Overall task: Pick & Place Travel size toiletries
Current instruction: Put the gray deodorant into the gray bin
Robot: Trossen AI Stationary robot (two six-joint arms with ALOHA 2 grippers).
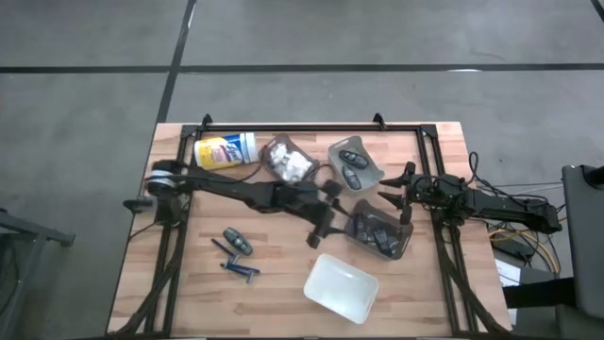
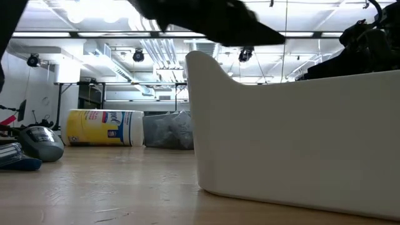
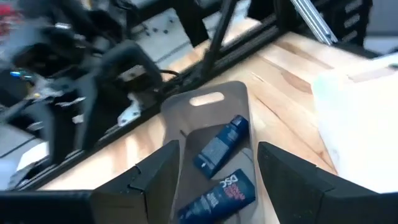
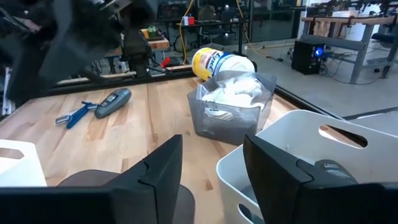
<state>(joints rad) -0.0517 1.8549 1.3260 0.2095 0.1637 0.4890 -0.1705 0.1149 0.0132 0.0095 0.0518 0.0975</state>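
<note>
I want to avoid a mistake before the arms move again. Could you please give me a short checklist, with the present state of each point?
1. Left gripper is open and carries nothing: ok.
2. Right gripper is open and carries nothing: ok.
3. Smoky bin stands upright in front of the left gripper, with dark blue tubes inside it: ok.
4. All toiletries are off the table: not ok. A dark oblong piece and blue sticks lie loose on the wood.
5. Height of the left gripper above the smoky bin: cannot tell.
</note>
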